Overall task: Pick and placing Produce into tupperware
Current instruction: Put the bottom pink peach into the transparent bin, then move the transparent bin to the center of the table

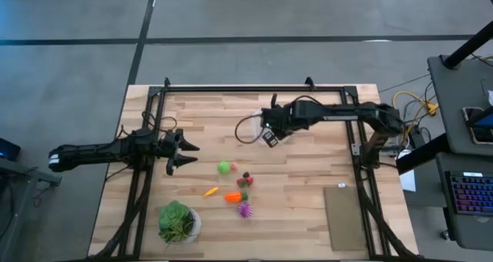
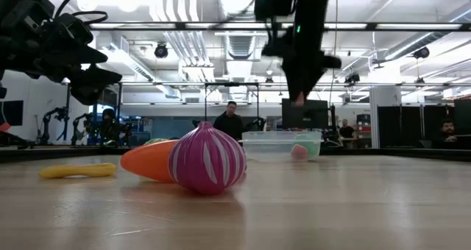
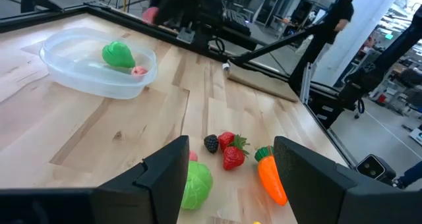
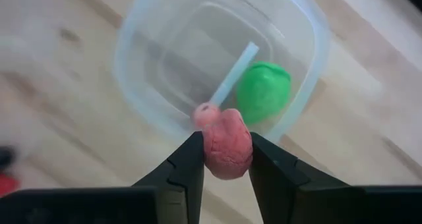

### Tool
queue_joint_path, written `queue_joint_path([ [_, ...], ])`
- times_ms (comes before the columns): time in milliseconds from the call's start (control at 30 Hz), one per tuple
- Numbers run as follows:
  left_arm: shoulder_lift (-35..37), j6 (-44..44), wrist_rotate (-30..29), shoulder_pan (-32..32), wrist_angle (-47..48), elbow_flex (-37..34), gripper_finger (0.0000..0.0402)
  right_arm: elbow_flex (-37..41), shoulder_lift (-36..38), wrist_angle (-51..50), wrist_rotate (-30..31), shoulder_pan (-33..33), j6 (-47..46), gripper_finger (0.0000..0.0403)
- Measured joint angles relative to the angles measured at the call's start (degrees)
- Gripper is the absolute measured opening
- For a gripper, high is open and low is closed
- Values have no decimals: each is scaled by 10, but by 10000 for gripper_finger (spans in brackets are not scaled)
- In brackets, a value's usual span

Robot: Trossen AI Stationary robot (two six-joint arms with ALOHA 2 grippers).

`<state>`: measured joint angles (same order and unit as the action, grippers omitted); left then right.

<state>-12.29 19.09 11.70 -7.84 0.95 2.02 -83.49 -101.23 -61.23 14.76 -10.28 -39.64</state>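
Note:
The clear round tupperware (image 1: 250,128) sits mid-table and holds a green toy piece (image 4: 264,92) and a small pink piece (image 3: 138,70). My right gripper (image 4: 226,159) hovers over the tupperware's rim, shut on a pink-red toy piece (image 4: 227,147). On the wood nearer the front lie a green piece (image 1: 224,167), red berries (image 1: 245,179), a yellow piece (image 1: 210,191), an orange carrot (image 1: 233,197) and a spiky purple ball (image 1: 245,209). My left gripper (image 1: 183,150) is open at the left, raised, its fingers pointing toward the produce. My right gripper pinches the pink-red toy piece by its two sides (image 4: 212,151) between both fingers. It comes from above, pointing down. The piece is lifted clear, hanging over the tupperware's rim (image 2: 298,98).
A leafy plant in a white pot (image 1: 179,222) stands at the near left corner. A flat tan board (image 1: 344,216) lies at the near right. Dark frame rails (image 1: 254,89) run along the table's edges. People stand in the room beyond the table (image 2: 229,121).

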Motion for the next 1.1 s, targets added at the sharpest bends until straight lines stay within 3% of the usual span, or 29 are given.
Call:
queue_joint_path([
  [300, 0, 0, 0, 0, 0, 0, 208, 1, -98, 24, -79, -90, 88, 100],
  [700, 0, 0, 0, 0, 0, 0, 208, -29, -108, 54, -70, -104, 133, 135],
  [867, 0, 0, 0, 0, 0, 0, 208, -39, -105, 51, -15, -107, 143, 147],
  [1100, -1, 0, 0, 0, 0, 0, 208, -42, -99, 40, -20, -115, 148, 172],
])
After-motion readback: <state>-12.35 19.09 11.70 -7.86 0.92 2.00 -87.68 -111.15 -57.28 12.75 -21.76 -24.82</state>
